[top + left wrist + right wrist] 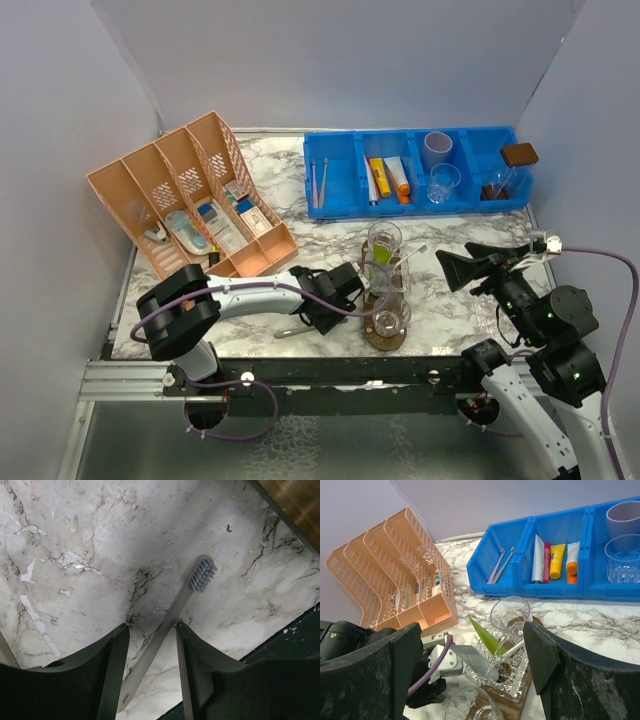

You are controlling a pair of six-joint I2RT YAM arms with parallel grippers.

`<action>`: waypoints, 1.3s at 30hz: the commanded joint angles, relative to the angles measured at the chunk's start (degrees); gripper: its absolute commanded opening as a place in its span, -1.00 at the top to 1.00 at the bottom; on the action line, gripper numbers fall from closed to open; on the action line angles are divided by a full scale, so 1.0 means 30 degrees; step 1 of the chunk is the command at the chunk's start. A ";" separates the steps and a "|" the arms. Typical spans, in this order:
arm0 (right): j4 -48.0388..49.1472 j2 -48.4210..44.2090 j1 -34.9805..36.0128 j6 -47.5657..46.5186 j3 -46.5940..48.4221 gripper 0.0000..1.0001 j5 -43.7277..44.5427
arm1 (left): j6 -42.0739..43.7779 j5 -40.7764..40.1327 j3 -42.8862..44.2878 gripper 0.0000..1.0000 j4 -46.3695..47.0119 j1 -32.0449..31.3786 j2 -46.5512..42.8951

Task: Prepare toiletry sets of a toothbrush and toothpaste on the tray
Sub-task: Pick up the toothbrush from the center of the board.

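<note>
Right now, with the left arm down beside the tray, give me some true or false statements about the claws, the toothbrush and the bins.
1. The left claw straddles a toothbrush lying on the marble table. True.
2. The right claw grips a tumbler. False: it is open and holds nothing.
3. The blue bin is empty. False: it holds spare toothbrushes, tubes and cups.
4. Clear tumblers stand on the wooden tray. True.
</note>
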 commanded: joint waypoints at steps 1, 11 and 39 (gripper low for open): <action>-0.0425 -0.0279 -0.0021 -0.0134 0.0420 -0.67 0.0307 | -0.0389 -0.1017 0.0134 0.07 -0.0674 -0.0151 0.0305; -0.0252 -0.0261 -0.0021 -0.0126 0.0241 -0.66 0.0481 | -0.3649 -0.1685 -0.1711 0.48 -0.0251 -0.0093 0.0686; -0.0279 0.5636 -0.0021 -0.2078 0.1726 -0.59 -0.3298 | -0.1317 -0.5990 -0.2720 1.00 0.5050 0.0770 -1.0932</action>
